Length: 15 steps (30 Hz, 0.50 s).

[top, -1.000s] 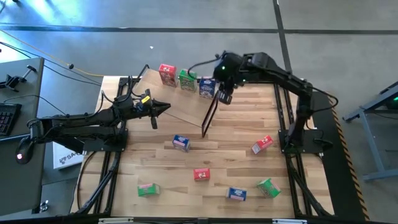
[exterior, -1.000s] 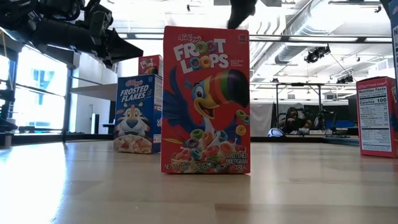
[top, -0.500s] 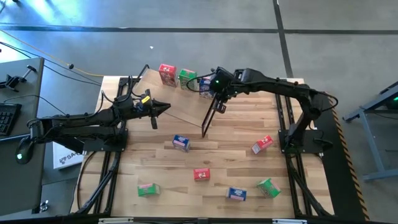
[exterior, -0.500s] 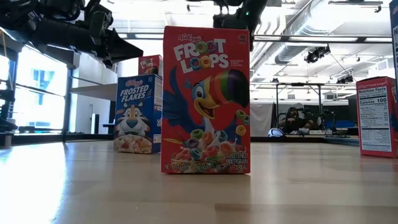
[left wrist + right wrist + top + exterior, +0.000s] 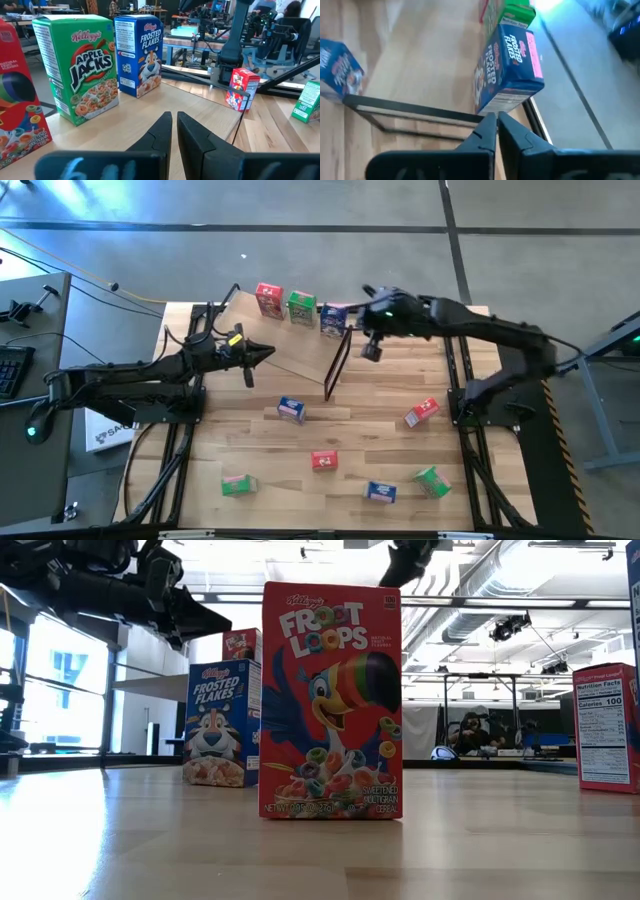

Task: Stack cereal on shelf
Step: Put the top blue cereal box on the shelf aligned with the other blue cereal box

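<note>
The shelf point(image 5: 285, 340), a tilted plywood board with a black frame end point(image 5: 337, 365), sits at the table's far middle. Three cereal boxes stand on it in a row: red point(image 5: 268, 299), green point(image 5: 301, 307) and blue point(image 5: 333, 317). My right gripper point(image 5: 371, 348) hovers shut and empty just right of the blue box point(image 5: 510, 70), past the frame point(image 5: 410, 115). My left gripper point(image 5: 268, 353) is shut and empty, level, at the shelf's left side, and faces the green box point(image 5: 85, 70) and blue box point(image 5: 139, 55).
Loose cereal boxes stand about the near half of the table: blue point(image 5: 291, 409), red point(image 5: 324, 461), green point(image 5: 238, 484), blue point(image 5: 380, 492), green point(image 5: 432, 481), red point(image 5: 422, 412). The low view shows a red box point(image 5: 332, 700) close up.
My right gripper has turned and shut beside the blue box on the shelf, and its arm has swung out toward the table's right edge. The three boxes on the shelf stand as before.
</note>
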Available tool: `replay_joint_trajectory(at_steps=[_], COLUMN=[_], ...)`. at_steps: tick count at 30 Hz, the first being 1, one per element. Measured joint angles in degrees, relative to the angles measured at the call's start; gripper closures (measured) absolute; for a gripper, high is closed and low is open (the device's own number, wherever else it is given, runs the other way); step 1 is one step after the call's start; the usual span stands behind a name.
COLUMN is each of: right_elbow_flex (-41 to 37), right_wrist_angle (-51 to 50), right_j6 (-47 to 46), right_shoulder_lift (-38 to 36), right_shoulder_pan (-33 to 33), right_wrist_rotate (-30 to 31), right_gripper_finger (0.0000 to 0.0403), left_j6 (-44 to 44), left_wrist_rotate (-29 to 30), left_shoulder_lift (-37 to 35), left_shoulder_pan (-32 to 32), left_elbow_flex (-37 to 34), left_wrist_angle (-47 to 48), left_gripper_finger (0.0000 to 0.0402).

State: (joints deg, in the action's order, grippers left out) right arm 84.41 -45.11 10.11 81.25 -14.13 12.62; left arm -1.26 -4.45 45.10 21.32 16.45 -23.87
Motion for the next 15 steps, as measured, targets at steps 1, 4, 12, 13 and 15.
replay_joint_trajectory(at_steps=[1, 4, 12, 13, 15], right_elbow_flex=[-5.2, -20.4, -48.6, -51.1, -55.0], right_wrist_angle=[4.9, 19.8, 53.8, 56.8, 61.1], right_j6=[0.3, 0.3, -1.1, -1.1, -1.3], right_shoulder_lift=[-3.0, -11.1, -25.7, -26.8, -28.4], right_shoulder_pan=[0.0, 0.3, 2.9, 3.2, 3.6], right_wrist_rotate=[-0.9, -2.6, -5.3, -5.5, -5.7], right_gripper_finger=[0.0403, 0.0403, 0.0403, 0.0403, 0.0403], left_j6=[0.0, -0.2, -0.1, 0.3, 0.4], left_wrist_rotate=[-0.5, -1.8, -4.3, -4.3, -4.2], left_shoulder_lift=[0.2, 0.7, 2.4, 2.7, 3.4], left_shoulder_pan=[0.0, 0.0, -2.0, -2.7, -4.2], left_elbow_flex=[0.0, 0.0, 4.1, 4.8, 6.3], left_wrist_angle=[0.0, 0.0, 5.7, 7.2, 9.2], left_gripper_finger=[0.0383, 0.0383, 0.0383, 0.0383, 0.0383])
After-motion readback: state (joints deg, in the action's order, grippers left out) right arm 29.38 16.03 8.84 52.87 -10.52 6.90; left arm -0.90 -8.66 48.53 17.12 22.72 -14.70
